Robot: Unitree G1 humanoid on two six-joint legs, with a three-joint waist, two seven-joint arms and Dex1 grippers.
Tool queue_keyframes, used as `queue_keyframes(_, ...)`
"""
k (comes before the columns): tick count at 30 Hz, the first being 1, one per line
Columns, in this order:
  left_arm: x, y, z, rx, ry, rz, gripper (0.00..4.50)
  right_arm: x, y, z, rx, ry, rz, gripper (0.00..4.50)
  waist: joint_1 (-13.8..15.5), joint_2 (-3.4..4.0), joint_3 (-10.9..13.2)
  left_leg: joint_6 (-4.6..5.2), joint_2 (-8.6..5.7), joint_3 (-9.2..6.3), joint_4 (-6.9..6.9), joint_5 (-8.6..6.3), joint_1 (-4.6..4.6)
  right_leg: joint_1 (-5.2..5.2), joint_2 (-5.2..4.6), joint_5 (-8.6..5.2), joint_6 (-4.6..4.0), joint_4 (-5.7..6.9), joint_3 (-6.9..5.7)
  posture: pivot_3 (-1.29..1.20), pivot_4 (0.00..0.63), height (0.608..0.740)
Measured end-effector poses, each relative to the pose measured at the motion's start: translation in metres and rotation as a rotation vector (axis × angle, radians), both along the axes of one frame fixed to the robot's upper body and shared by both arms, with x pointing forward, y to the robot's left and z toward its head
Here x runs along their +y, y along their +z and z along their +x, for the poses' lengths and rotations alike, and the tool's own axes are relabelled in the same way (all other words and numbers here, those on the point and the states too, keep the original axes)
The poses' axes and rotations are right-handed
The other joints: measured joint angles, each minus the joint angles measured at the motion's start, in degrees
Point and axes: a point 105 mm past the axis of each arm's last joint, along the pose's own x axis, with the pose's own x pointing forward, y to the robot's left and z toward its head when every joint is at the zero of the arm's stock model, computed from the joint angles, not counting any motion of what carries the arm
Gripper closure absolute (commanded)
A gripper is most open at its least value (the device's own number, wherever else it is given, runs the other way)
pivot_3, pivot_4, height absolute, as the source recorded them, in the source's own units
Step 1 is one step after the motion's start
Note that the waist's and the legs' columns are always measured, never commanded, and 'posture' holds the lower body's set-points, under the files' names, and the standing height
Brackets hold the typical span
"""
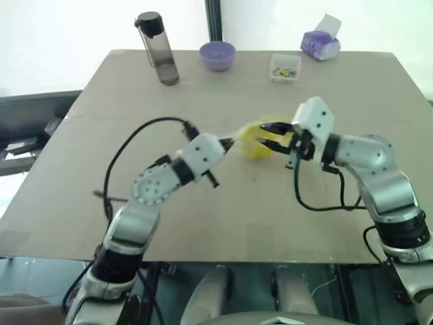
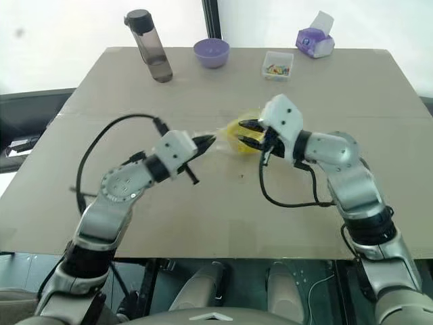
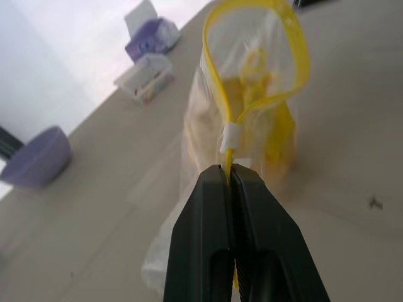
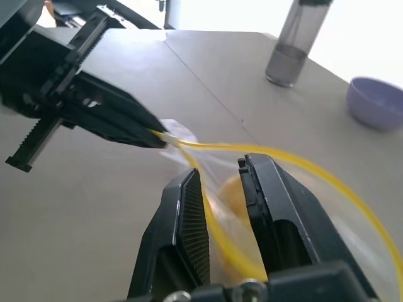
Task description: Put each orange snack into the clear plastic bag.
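Clear plastic bag [image 3: 252, 107] held up off the bench [image 1: 223, 223], mouth looped open, orange snack [image 4: 234, 192] already inside. Left gripper [image 3: 230, 179] fingers pinched shut on the yellow zip strip's end. Right gripper [image 4: 220, 182] fingers parted, straddling the strip, not clamping. Judgement: keep left pinch firm and taut; close right on strip squarely before sealing, avoid snagging film.

No legible text, label, brand, number or sign on anything on the table
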Motion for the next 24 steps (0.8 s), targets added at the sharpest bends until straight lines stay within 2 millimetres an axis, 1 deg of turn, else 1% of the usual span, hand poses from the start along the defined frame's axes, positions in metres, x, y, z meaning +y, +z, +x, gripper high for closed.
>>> queue_keyframes(1, 0.002, -0.005, -0.002, 0.016, 0.005, -0.007, 3.59, -0.007, -0.008, -0.004, 0.042, -0.018, 0.014, 3.26, 0.3, -0.01, 0.0, 0.01, -0.02, -0.07, 0.01, -0.01, -0.01, 0.04, -0.03, 0.0, 0.0, -0.03, -0.07, 0.0, 0.15, 0.739)
queue_keyframes(2, 0.004, -0.011, -0.005, 0.034, 0.005, -0.015, 3.11, -0.018, -0.022, -0.012, 0.102, -0.04, 0.015, 3.26, 0.8, -0.01, 0.0, 0.14, -0.05, -0.15, 0.0, -0.08, -0.01, 0.07, -0.08, 0.0, 0.0, -0.14, -0.16, 0.0, 0.15, 0.739)
queue_keyframes(3, 0.007, -0.016, -0.008, 0.05, 0.012, -0.019, 2.73, -0.027, -0.036, -0.018, 0.163, -0.061, 0.01, 3.26, 1.0, -0.01, 0.0, 0.18, -0.06, -0.15, 0.01, -0.11, -0.02, 0.1, -0.09, 0.0, 0.0, -0.18, -0.18, 0.0, 0.15, 0.739)
queue_keyframes(4, 0.01, -0.021, -0.011, 0.061, 0.019, -0.017, 2.2, -0.039, -0.056, -0.025, 0.247, -0.103, 0.007, 3.26, 1.2, -0.01, 0.0, 0.19, -0.09, -0.13, 0.01, -0.11, -0.02, 0.1, -0.13, 0.0, 0.0, -0.19, -0.16, 0.0, 0.15, 0.739)
queue_keyframes(5, 0.011, -0.024, -0.013, 0.056, 0.016, -0.005, 1.56, -0.049, -0.072, -0.032, 0.314, -0.134, -0.002, 3.26, 1.4, 0.0, 0.0, 0.21, -0.11, -0.06, 0.0, -0.13, -0.01, 0.1, -0.16, 0.0, 0.01, -0.15, -0.11, 0.0, 0.15, 0.739)
queue_keyframes(6, 0.011, -0.025, -0.014, 0.047, 0.013, 0.003, 1.19, -0.054, -0.079, -0.035, 0.345, -0.149, -0.002, 3.26, 1.4, 0.0, 0.0, 0.21, -0.1, -0.06, 0.01, -0.13, -0.01, 0.1, -0.15, 0.01, 0.01, -0.11, -0.12, 0.0, 0.15, 0.739)
queue_keyframes(8, 0.011, -0.025, -0.017, 0.015, -0.003, 0.023, 0.23, -0.067, -0.091, -0.048, 0.393, -0.181, -0.009, 3.26, 1.4, 0.08, -0.1, 0.26, -0.08, -0.04, -0.01, -0.16, 0.08, 0.12, -0.14, 0.01, 0.01, -0.08, -0.1, 0.0, 0.15, 0.739)
queue_keyframes(9, 0.012, -0.027, -0.02, 0.01, -0.008, 0.032, 0.06, -0.076, -0.097, -0.055, 0.425, -0.205, -0.01, 3.26, 1.4, 0.09, -0.1, 0.28, -0.07, -0.03, -0.05, -0.17, 0.1, 0.14, -0.13, 0.0, 0.01, -0.09, -0.11, 0.0, 0.15, 0.739)
queue_keyframes(13, 0.02, -0.036, -0.028, 0.016, 0.004, 0.057, 0.06, -0.102, -0.113, -0.071, 0.491, -0.295, -0.013, 3.26, 1.3, 0.12, -0.1, 0.29, -0.04, 0.04, -0.07, -0.17, 0.12, 0.14, -0.1, 0.01, 0.01, -0.08, -0.05, 0.0, 0.15, 0.739)
queue_keyframes(16, 0.027, -0.038, -0.035, 0.045, 0.037, 0.026, 0.06, -0.112, -0.111, -0.073, 0.479, -0.334, -0.001, 3.26, 1.1, 0.12, -0.1, 0.29, -0.03, 0.07, -0.06, -0.17, 0.12, 0.15, -0.1, 0.01, 0.02, -0.08, -0.04, 0.0, 0.15, 0.739)
queue_keyframes(19, 0.033, -0.036, -0.041, 0.109, 0.062, -0.066, 0.0, -0.116, -0.105, -0.072, 0.458, -0.345, 0.033, 2.48, 1.2, 0.12, -0.1, 0.29, -0.02, 0.04, -0.06, -0.18, 0.11, 0.16, -0.09, 0.01, 0.02, -0.08, -0.06, 0.0, 0.15, 0.739)
queue_keyframes(21, 0.035, -0.037, -0.048, 0.164, 0.065, -0.127, 0.0, -0.121, -0.104, -0.073, 0.463, -0.357, 0.051, 1.61, 1.2, 0.12, -0.1, 0.3, -0.01, 0.04, -0.06, -0.18, 0.11, 0.16, -0.09, 0.0, 0.02, -0.1, -0.06, 0.0, 0.15, 0.739)
queue_keyframes(24, 0.047, -0.044, -0.06, 0.26, 0.099, -0.187, 0.0, -0.129, -0.104, -0.076, 0.476, -0.381, 0.082, 0.08, 1.2, 0.12, -0.1, 0.3, 0.0, 0.06, -0.07, -0.18, 0.11, 0.17, -0.09, 0.0, 0.02, -0.11, -0.05, 0.0, 0.15, 0.739)
